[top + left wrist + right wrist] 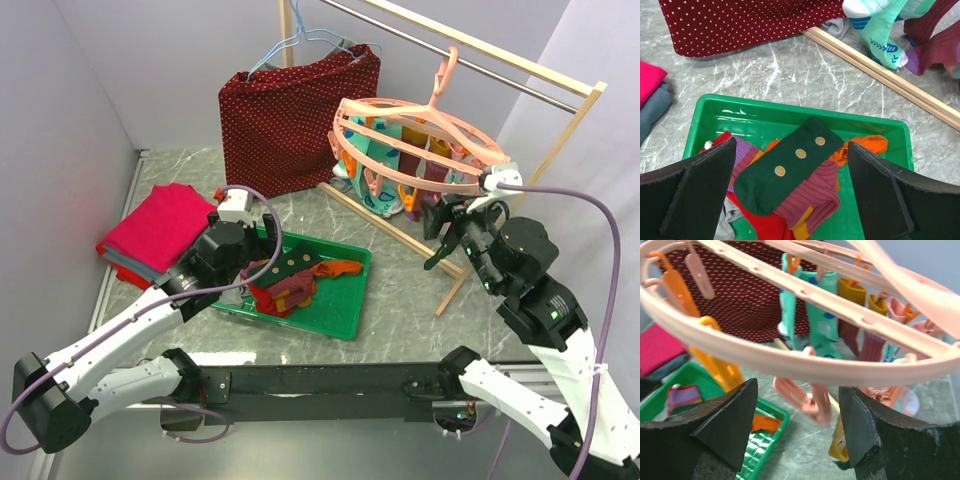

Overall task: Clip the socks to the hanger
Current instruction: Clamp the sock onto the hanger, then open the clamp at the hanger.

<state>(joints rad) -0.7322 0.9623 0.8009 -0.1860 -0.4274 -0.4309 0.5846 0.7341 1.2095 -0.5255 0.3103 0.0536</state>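
Several socks lie piled in a green tray point(875, 220): a dark green one with yellow dots point(785, 172) on top, a purple-orange striped one point(812, 197), an orange one point(865, 146), a red one point(760, 225) and a grey one point(727, 226). My left gripper point(791, 150) is open and empty well above the tray; it also shows in the top view point(258, 278). The salmon-pink hanger point(420, 150) hangs from the rail with several socks clipped on. My right gripper point(797, 390) is open just under its ring point(805, 362), with a pink peg point(812, 402) between the fingers, untouched.
A dark-red dotted cloth point(290, 110) on a light-blue wire hanger point(300, 40) hangs at the back. A wooden rack's rail point(520, 70) and floor bar point(400, 232) cross the right side. A folded pink-red cloth stack point(155, 230) lies left of the tray point(340, 315).
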